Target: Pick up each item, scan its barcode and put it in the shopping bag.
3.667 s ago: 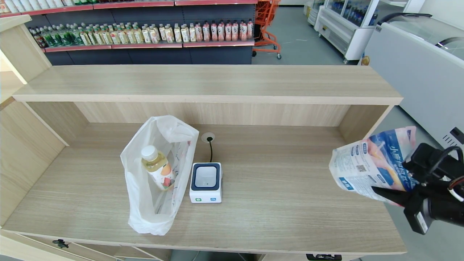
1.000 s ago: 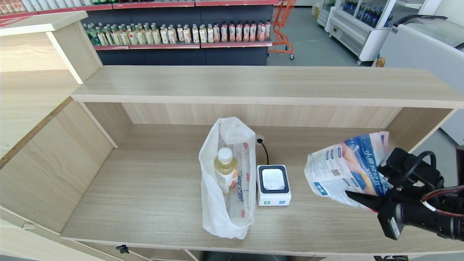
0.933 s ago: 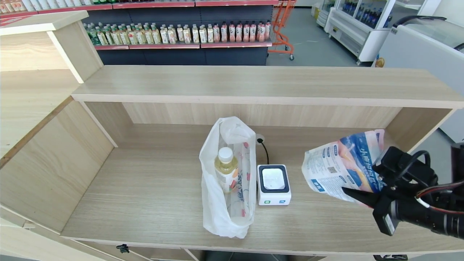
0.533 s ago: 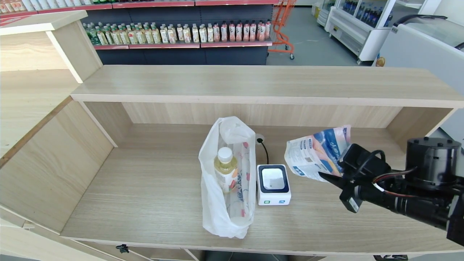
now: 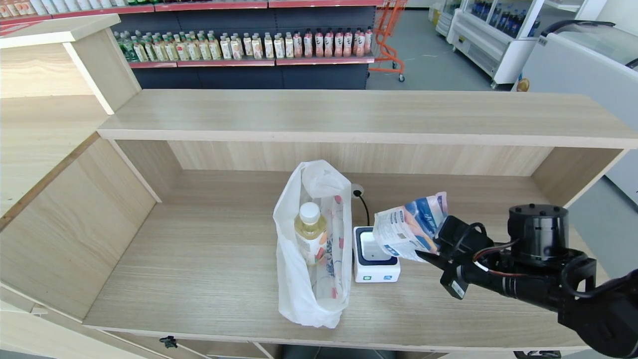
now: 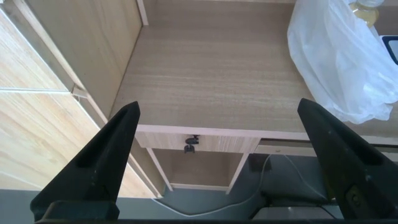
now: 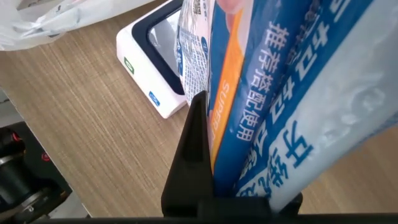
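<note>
Dental floss pouch (image 5: 406,229) | long axis tilted, lower end over scanner (image 5: 376,269) | right end effector (image 5: 423,250) clamping it

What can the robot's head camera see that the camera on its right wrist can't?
Head camera's extras: the bottle inside the shopping bag, and the store shelves of drinks behind the counter. Right wrist camera's extra: a close look at the black finger pressed against the packet. Both: the packet beside the white scanner, plus some of the bag.
</note>
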Motion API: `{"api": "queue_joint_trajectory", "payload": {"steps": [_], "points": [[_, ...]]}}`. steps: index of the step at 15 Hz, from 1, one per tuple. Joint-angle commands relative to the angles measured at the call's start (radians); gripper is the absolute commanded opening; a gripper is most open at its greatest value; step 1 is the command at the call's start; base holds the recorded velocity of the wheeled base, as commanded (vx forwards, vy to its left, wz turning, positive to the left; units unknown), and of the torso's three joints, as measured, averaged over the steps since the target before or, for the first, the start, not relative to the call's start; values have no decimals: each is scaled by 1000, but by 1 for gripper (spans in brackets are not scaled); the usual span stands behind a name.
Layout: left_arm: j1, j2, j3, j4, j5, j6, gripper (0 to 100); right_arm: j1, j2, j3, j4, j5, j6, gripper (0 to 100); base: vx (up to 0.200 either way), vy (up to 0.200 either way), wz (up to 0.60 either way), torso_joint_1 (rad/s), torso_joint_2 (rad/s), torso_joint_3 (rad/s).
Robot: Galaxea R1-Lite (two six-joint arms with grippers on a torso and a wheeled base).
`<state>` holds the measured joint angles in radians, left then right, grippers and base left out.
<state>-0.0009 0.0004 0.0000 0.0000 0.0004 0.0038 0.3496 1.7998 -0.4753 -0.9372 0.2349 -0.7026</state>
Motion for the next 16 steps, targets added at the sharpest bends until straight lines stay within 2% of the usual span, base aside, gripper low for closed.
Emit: {"api": "queue_joint_trajectory", "payload": {"steps": [1,6,9,16], "points": [[1,0,0,0,1,1,100,0,35,-16,0,9,-2,0,0,0,0,0,0,0],[1,0,0,0,1,-1,100,14,98,-68,-29,46,-8,0,0,0,0,0,0,0],[-1,0,0,0,1,-1,100,31,181,-101,-147,61,-6,0,0,0,0,0,0,0],[1,0,0,0,1,-1,100,16,243,-100,-238,84,-2,0,0,0,0,0,0,0]]}}
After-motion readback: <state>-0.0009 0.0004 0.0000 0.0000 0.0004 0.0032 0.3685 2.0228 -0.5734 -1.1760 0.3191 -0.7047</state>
